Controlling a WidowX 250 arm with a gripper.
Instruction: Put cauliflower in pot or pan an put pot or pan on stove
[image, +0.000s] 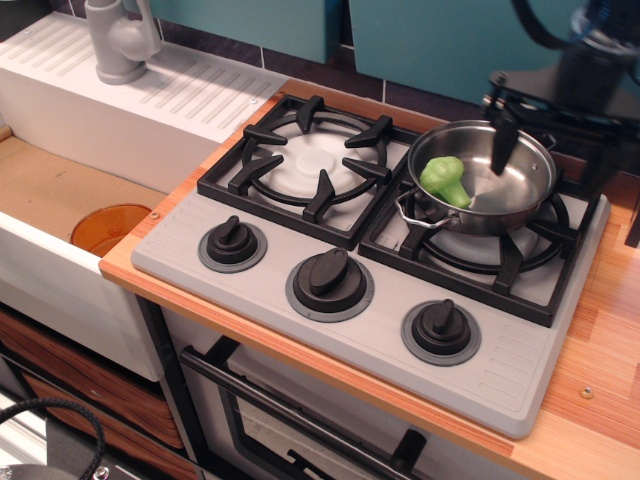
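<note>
Far left: grey tap on a white ribbed drainboard; below it a sink basin with an orange drain ring; no part in the task.

Centre: grey stove set into a wooden counter; three black knobs along its near edge; left burner grate bare.

Right: steel pan seated level on the right burner grate, one loop handle facing near-left; cauliflower lying inside the pan, toward its left side, touching the pan floor.

Far right: gripper above the pan's far-right rim, blurred; one dark finger shows, hanging over the rim, holding nothing visible; the second finger is not clearly seen, but the jaws are spread wide.

Step in hand, as a judgement: both parts of the task appear met, vegetable in pan, pan on burner; what is left is clearing the arm; the next move calls for a straight lift up and away from the rim, without nudging the pan off the grate.
</note>
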